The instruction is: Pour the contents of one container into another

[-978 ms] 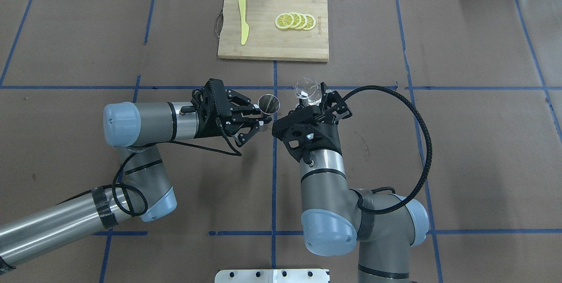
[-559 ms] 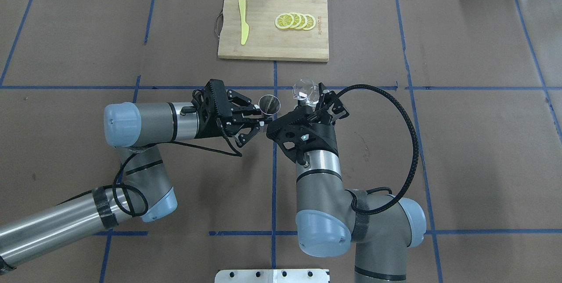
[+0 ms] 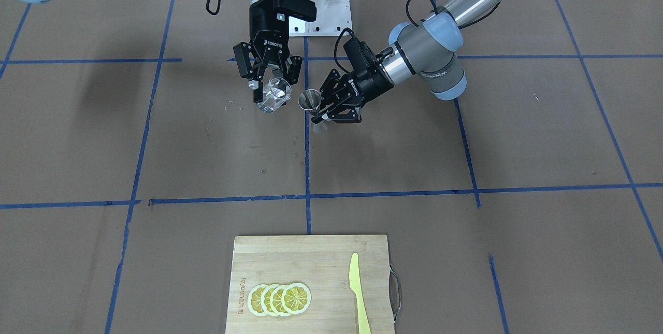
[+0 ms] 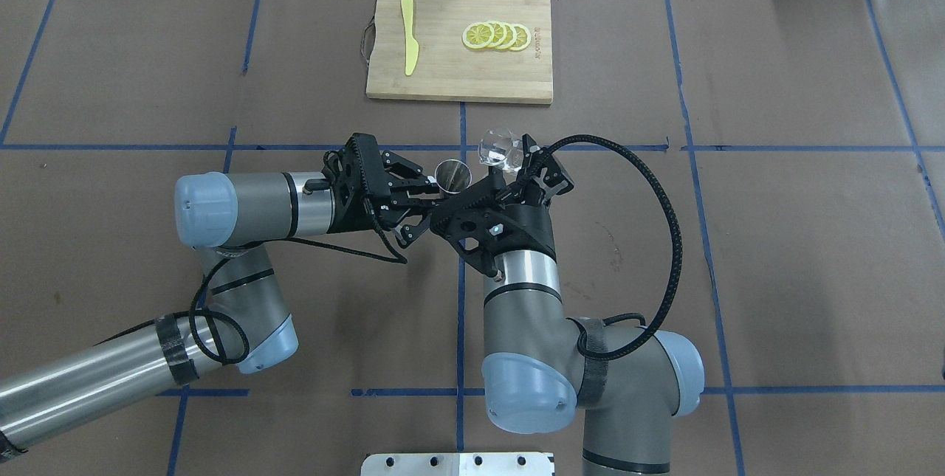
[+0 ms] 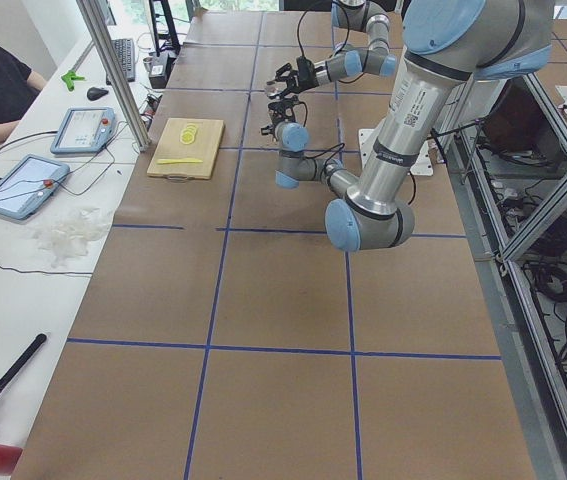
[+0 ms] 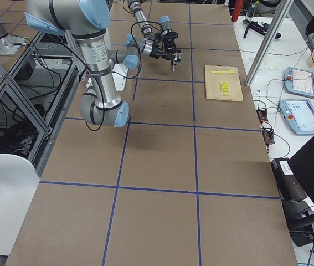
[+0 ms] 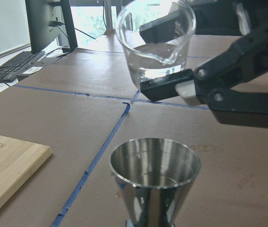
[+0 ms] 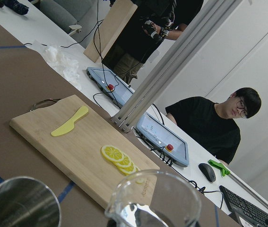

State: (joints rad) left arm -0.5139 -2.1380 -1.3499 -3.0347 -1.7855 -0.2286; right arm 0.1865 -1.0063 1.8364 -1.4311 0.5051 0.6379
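Glass and steel hang side by side at mid-frame in the overhead view. The cup [image 4: 499, 152] is in the air, pinched across its wall by the right gripper [image 4: 511, 166]. Just left of it the jigger [image 4: 452, 174] stands upright, mouth up, pinched low on its body by the left gripper [image 4: 441, 199]. Both seem to be held clear of the table [image 4: 775, 254]. The two are near each other but apart.

From the left wrist view, the cup sits higher than the jigger and beyond it, not yet over the mouth. A little clear liquid lies in its bottom, and its spout faces the jigger. The cup is close to level, so we judge that the pour has not begun. We cannot tell for sure whether the jigger holds anything.

The step in hand is lining up. We want the spout over the middle of the jigger's mouth before any tipping, because that mouth is narrow and a stream from the side will miss. We bring the cup in and low over the rim without touching it. Then we roll the right wrist slowly, pivoting about the spout so the lip stays in place. The left arm should hold the jigger level throughout. Clear liquid is hard to see against steel, so we tip in small amounts.
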